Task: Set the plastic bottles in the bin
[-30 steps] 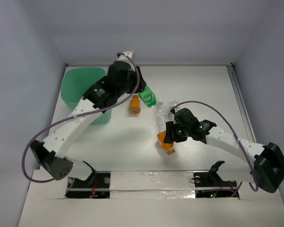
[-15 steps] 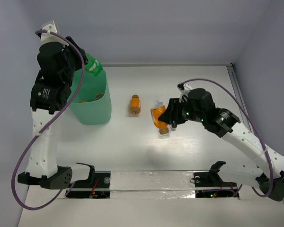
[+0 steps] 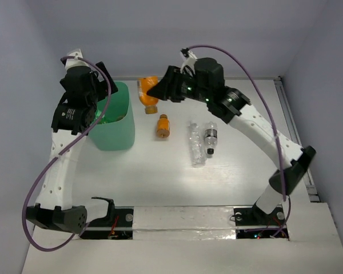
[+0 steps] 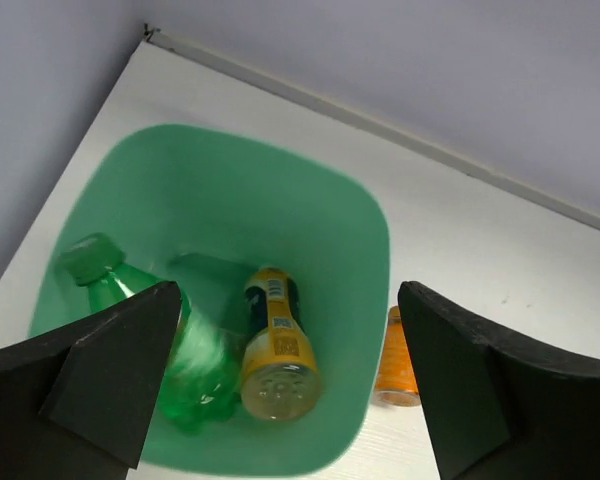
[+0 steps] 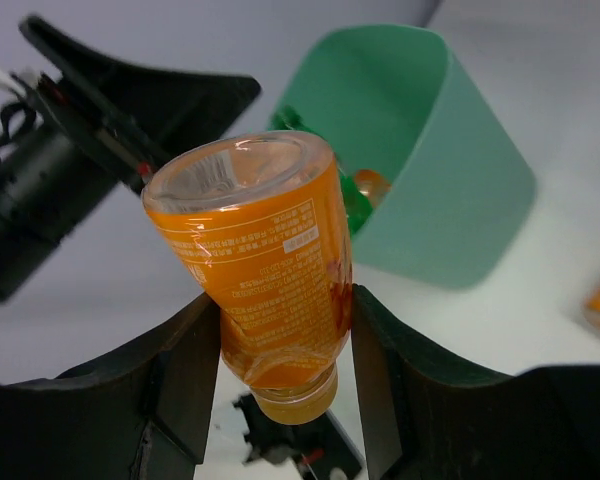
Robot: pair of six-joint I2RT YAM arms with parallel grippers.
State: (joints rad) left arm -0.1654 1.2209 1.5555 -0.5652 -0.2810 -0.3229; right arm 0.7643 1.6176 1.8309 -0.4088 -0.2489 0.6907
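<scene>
The mint-green bin (image 3: 117, 136) stands at the left. My left gripper (image 3: 104, 84) hangs open over it, nothing between its fingers (image 4: 110, 375). Inside the bin (image 4: 240, 190) lie a green bottle (image 4: 185, 375), blurred, and an orange bottle with a dark-blue and yellow label (image 4: 273, 340). My right gripper (image 3: 160, 91) is shut on an orange bottle (image 3: 148, 91), held in the air just right of the bin, base up and cap down (image 5: 270, 260). A small orange bottle (image 3: 162, 127) and two clear bottles (image 3: 196, 146) (image 3: 210, 138) lie on the table.
The back wall runs close behind the bin and both grippers. The left arm (image 5: 70, 170) is close to the held bottle in the right wrist view. The small orange bottle (image 4: 395, 358) lies just outside the bin's right wall.
My left gripper opened above the bin and the green bottle dropped in. My right arm swung up and left with the orange bottle, from mid-table to beside the bin.
</scene>
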